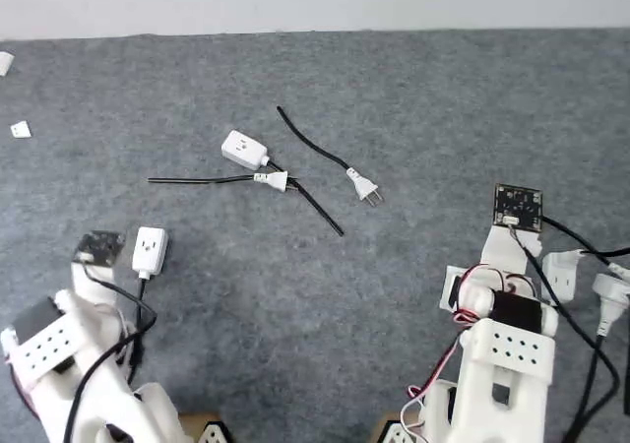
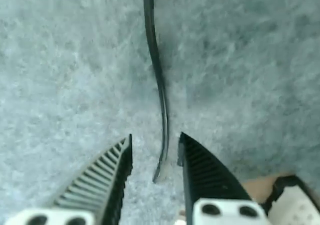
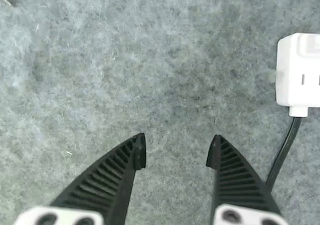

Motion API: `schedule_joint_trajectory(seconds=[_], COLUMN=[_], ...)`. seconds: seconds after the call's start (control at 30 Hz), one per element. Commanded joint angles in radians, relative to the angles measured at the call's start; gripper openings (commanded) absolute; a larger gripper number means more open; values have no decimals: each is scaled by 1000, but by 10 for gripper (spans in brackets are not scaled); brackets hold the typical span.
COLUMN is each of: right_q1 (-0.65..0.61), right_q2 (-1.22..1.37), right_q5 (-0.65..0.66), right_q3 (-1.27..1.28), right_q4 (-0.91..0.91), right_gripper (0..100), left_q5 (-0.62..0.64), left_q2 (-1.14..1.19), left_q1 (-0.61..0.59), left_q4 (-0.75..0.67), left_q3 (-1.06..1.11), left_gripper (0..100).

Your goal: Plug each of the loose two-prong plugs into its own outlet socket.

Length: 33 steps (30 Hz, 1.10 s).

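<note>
Seen from above, a white plug [image 1: 273, 179] lies just beside a white outlet socket [image 1: 243, 149], with another plug [image 1: 365, 188] loose nearby on the grey carpet [image 1: 443, 98]. At the left wrist, the left gripper [image 2: 155, 136] has its jaws apart either side of a black cord [image 2: 159, 85]. At the right wrist, the right gripper [image 3: 178, 136] is wide and empty near a second socket [image 3: 299, 70].

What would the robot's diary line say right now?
left gripper: open, straddling thin black cord | right gripper: open over grey carpet | white two-prong plugs: unplugged

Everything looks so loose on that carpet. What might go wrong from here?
The left hand is open astride a thin black cord; closing may pinch cord, not a plug. Mid-table, one white plug lies against the cord of the small socket, so lifting either could drag the other.
</note>
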Motion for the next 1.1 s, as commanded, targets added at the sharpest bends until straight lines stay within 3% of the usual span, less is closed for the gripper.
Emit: schedule_joint_trajectory(seconds=[0.0,0.7,0.77,0.9,1.07], right_q1=[-5,-5,-5,-4,-4], right_q2=[-21,-21,-21,-21,-21], right_q5=[8,5,5,5,5], right_q3=[-3,5,5,5,5], right_q4=[-35,-39,-39,-39,-39], right_gripper=[208,208,208,208,208], left_q5=[-21,-117,-118,-120,-120], left_q2=[-6,-8,-8,-8,-8], left_q1=[-11,-15,-12,-9,-9], left_q4=[-80,-219,-218,-218,-218], left_q3=[62,196,199,200,202], left_gripper=[175,172,149,6,12])
